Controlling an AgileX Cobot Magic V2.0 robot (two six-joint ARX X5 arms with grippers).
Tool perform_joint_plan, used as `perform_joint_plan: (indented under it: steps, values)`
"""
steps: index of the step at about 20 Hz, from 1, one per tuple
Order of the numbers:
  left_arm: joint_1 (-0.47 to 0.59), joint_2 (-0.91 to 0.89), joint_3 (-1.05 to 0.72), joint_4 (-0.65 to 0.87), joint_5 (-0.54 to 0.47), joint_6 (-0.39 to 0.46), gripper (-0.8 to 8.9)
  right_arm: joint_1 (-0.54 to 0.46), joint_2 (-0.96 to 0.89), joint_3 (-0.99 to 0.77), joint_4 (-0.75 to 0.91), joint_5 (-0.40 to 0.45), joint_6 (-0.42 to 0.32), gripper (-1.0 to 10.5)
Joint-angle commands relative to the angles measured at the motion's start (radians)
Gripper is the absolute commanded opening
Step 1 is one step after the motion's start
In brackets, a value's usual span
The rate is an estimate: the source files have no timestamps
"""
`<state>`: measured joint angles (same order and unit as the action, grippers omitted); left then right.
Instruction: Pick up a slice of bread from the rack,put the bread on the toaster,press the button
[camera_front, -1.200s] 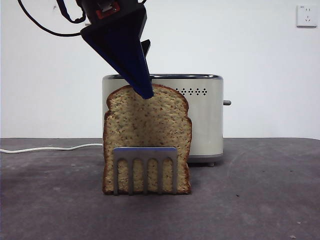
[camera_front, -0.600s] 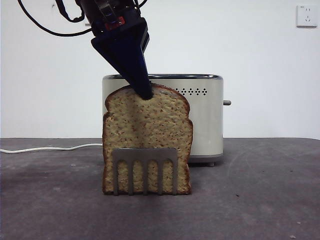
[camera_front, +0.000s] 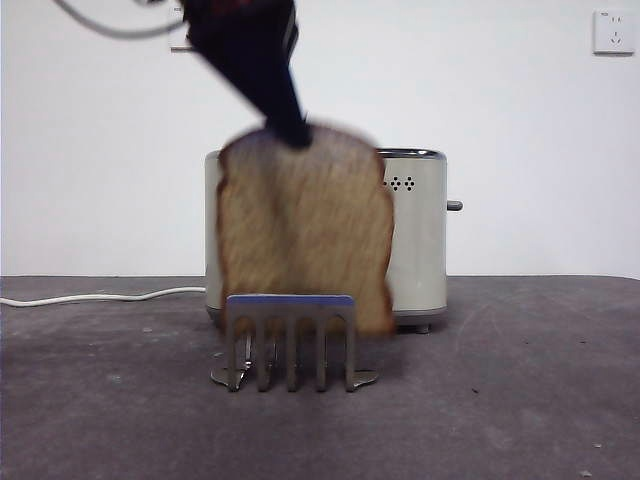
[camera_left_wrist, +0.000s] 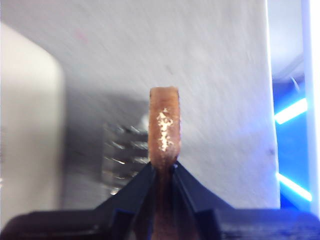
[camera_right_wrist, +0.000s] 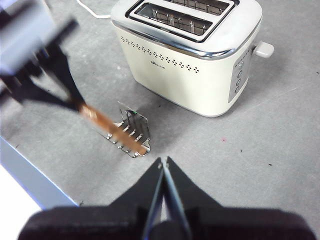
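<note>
The slice of bread (camera_front: 305, 235) hangs blurred still partly in the rack (camera_front: 290, 340), and its lower edge shows behind the rack's prongs. My left gripper (camera_front: 293, 135) is shut on the slice's domed top crust. The left wrist view shows the crust edge (camera_left_wrist: 164, 130) pinched between the jaws of the left gripper (camera_left_wrist: 164, 169). The cream toaster (camera_front: 420, 235) stands just behind, with its button (camera_front: 454, 205) sticking out of the narrow side. From the right wrist, I see the toaster (camera_right_wrist: 190, 60), the button (camera_right_wrist: 264, 49), the rack (camera_right_wrist: 134, 131) and the bread (camera_right_wrist: 112, 129). My right gripper (camera_right_wrist: 162, 162) hovers apart, shut and empty.
A white cord (camera_front: 100, 296) runs along the table from the toaster's back. A wall socket (camera_front: 612, 32) sits high on the white wall. The table edge (camera_right_wrist: 30, 175) lies close to the rack in the right wrist view. Both toaster slots (camera_right_wrist: 180, 17) stand open.
The left gripper has risen with the bread, lifting the slice partly out of the rack. The rack's prong ends and feet now show bare. The toaster has not moved.
</note>
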<state>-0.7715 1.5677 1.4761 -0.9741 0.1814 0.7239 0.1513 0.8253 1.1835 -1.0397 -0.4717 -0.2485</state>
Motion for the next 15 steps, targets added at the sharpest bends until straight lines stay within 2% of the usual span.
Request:
perform_joint_plan:
  steps: [1, 4, 8, 15]
  values:
    - [-0.002, -0.007, 0.106, -0.064, 0.002, 0.010, -0.08, 0.003, 0.000, -0.001, 0.006, -0.001, -0.008, -0.1]
    - [-0.002, -0.007, 0.266, -0.124, -0.007, 0.010, -0.08, 0.003, -0.001, -0.001, 0.006, -0.001, -0.007, -0.1]
    - [0.006, -0.007, 0.436, -0.091, -0.159, 0.027, -0.09, 0.003, 0.000, -0.001, 0.005, -0.001, -0.007, -0.1]
    - [0.095, 0.012, 0.466, 0.026, -0.175, 0.119, -0.09, 0.003, 0.000, -0.001, -0.004, -0.001, -0.007, -0.1]
